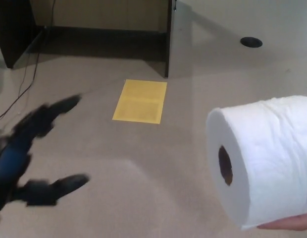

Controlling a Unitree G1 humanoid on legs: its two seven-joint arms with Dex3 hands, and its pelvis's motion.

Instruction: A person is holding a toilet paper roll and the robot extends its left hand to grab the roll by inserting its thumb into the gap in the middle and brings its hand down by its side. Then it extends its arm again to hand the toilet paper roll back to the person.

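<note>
A white toilet paper roll (265, 161) fills the lower right of the head view, its dark core hole (225, 165) facing left. A person's fingers (287, 224) hold it from beneath at the bottom right edge. My left hand (32, 153) comes in from the lower left, blurred, open, with its fingers spread apart and nothing between them. It is well to the left of the roll and not touching it. My right hand does not show.
A yellow sheet (140, 101) lies on the grey floor. Behind it stands a dark desk panel (168, 39) with a shadowed recess. Cables (25, 84) run along the floor at the left. A black round disc (251, 42) lies far right.
</note>
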